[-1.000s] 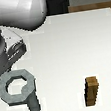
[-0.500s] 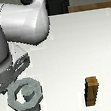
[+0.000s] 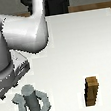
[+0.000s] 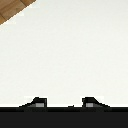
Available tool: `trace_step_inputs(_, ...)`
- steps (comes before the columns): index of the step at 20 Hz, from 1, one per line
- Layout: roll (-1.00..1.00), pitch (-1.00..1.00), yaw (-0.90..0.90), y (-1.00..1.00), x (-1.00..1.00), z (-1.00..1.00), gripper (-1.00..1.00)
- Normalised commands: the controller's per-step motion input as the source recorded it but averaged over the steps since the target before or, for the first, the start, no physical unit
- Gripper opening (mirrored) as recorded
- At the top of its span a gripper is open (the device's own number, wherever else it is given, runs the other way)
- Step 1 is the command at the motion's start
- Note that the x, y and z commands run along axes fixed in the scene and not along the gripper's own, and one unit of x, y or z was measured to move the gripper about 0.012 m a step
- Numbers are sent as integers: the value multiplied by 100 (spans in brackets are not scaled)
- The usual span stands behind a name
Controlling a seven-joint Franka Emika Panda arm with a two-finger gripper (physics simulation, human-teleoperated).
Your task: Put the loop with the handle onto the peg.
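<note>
The loop with the handle (image 3: 33, 106) is lying around the peg (image 3: 30, 95) on the tabletop (image 3: 80, 48), so the placing looks done. My fingers (image 4: 39, 102) are standing apart, gripping nothing. The wooden block (image 3: 92, 91) is sitting at three o'clock, well apart.

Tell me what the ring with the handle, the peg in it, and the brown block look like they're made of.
The loop with the handle looks like dull grey metal: flat grey, faint shading, no grain. The peg standing in its hole looks like darker matte grey metal or plastic; the render leaves that open. The block looks wooden: warm brown with darker side faces.
</note>
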Motion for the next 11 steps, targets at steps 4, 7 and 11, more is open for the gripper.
trace_step_inputs(4,0,0,0,0,0,0,100)
trace_step_inputs(7,0,0,0,0,0,0,100)
trace_step_inputs(11,0,0,0,0,0,0,100)
